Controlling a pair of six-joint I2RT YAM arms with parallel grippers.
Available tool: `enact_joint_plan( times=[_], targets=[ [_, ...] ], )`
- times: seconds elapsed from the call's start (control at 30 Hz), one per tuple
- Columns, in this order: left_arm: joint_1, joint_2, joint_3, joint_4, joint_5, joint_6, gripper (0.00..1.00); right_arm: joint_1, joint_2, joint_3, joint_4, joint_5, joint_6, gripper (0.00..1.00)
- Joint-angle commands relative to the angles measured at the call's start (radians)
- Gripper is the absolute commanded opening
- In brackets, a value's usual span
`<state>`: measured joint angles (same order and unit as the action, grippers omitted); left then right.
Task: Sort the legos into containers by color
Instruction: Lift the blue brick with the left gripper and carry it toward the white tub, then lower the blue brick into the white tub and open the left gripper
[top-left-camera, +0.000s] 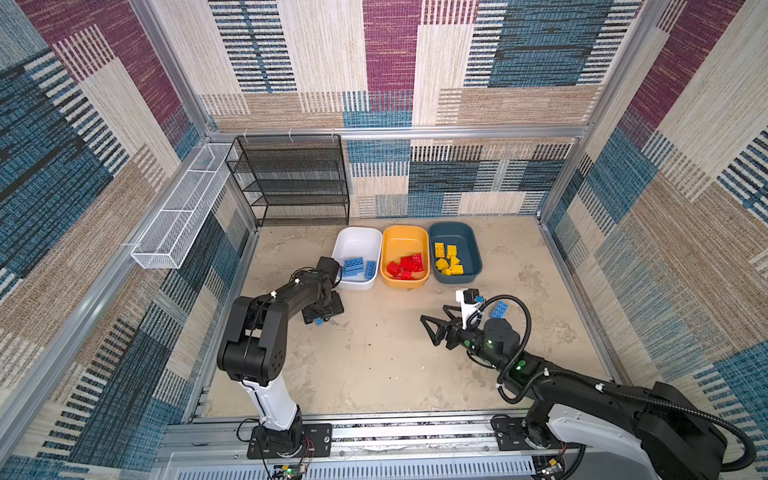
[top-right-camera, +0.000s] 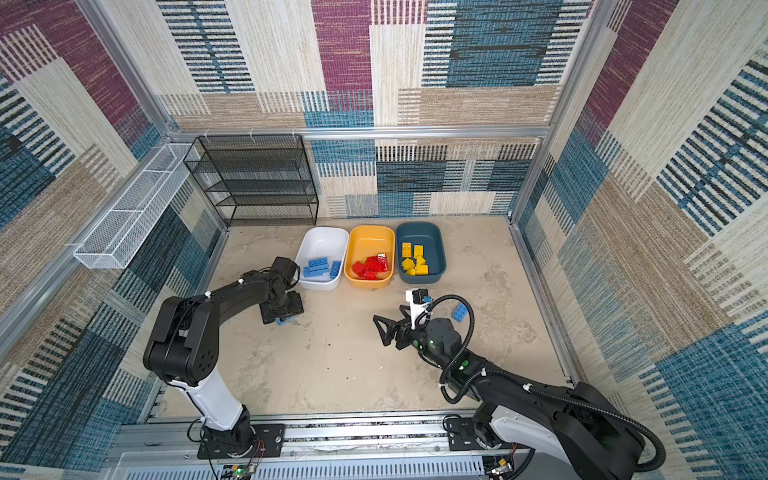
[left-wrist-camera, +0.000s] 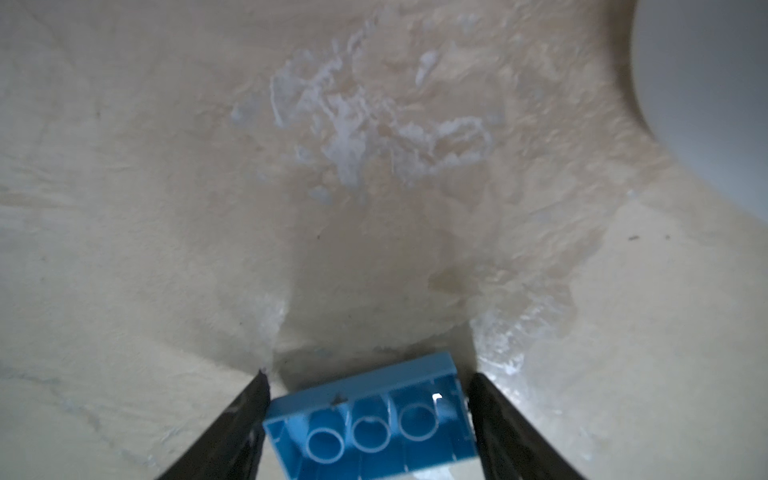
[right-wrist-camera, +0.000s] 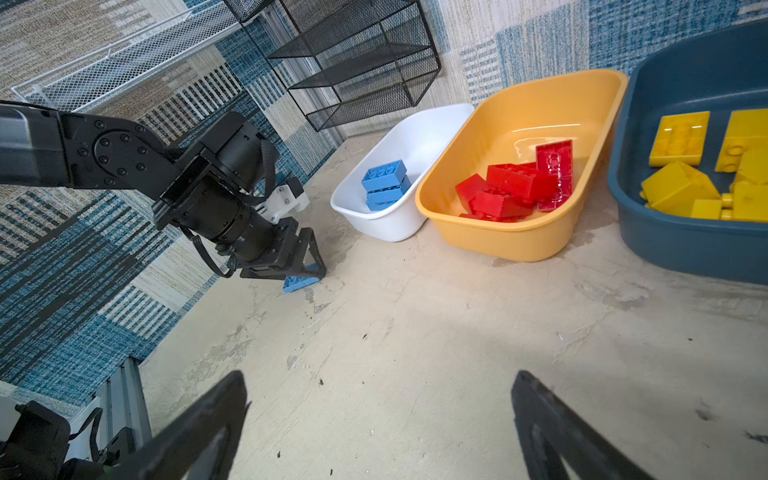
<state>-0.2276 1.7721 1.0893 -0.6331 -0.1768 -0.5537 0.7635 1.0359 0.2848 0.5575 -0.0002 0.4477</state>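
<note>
My left gripper (left-wrist-camera: 369, 376) is down at the tabletop (top-left-camera: 374, 374), fingers partly spread and set close against the two ends of a blue brick (left-wrist-camera: 365, 419). The brick is tilted, its hollow underside facing my wrist camera. I cannot tell whether the jaws are pinching it or only flanking it. This is just in front of the white tub (top-left-camera: 359, 245).

My right gripper (right-wrist-camera: 380, 374) hangs over bare tabletop near the middle, jaws spread wide with nothing between them. A second blue brick (top-left-camera: 498, 309) lies flat on the surface just beside my right wrist.

The tabletop is a pale beige, mottled and scuffed, with whitish flaked patches and small dark specks. Three tubs stand side by side along its far edge. The white tub holds blue bricks (top-left-camera: 354, 266), the yellow-orange tub (top-left-camera: 405, 239) holds red bricks (top-left-camera: 406, 266), and the teal tub (top-left-camera: 463, 239) holds yellow bricks (top-left-camera: 449, 261).

The walls around me are covered in woven patchwork of blue, maroon, cream and tan, held in an aluminium frame. A black mesh shelf rack (top-left-camera: 291, 183) stands in the far left corner. A long white wire basket (top-left-camera: 183, 208) hangs on the left wall. Both my arms are bolted to a metal rail (top-left-camera: 415, 432) along the near edge.
</note>
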Motion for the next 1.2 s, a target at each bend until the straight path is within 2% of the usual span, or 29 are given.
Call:
enact_joint_plan(
  times=[0.0, 0.37, 0.63, 0.83, 1.17],
  targets=[
    [-0.003, -0.009, 0.016, -0.074, -0.002, 0.019, 0.75, 0.000, 0.003, -0.001, 0.038, -0.008, 0.008, 1.00],
    [-0.013, -0.067, 0.103, -0.133, 0.007, 0.046, 0.74, -0.001, 0.003, -0.002, 0.039, -0.012, 0.009, 1.00],
    [-0.017, -0.059, 0.255, -0.198, 0.025, 0.090, 0.74, 0.000, -0.023, 0.002, 0.022, 0.004, -0.006, 1.00],
    [-0.021, -0.008, 0.415, -0.240, 0.034, 0.134, 0.74, 0.000, -0.048, 0.051, -0.058, 0.018, -0.021, 1.00],
    [-0.026, 0.153, 0.698, -0.276, 0.096, 0.175, 0.73, 0.000, -0.126, 0.094, -0.220, 0.074, -0.046, 1.00]
  ],
)
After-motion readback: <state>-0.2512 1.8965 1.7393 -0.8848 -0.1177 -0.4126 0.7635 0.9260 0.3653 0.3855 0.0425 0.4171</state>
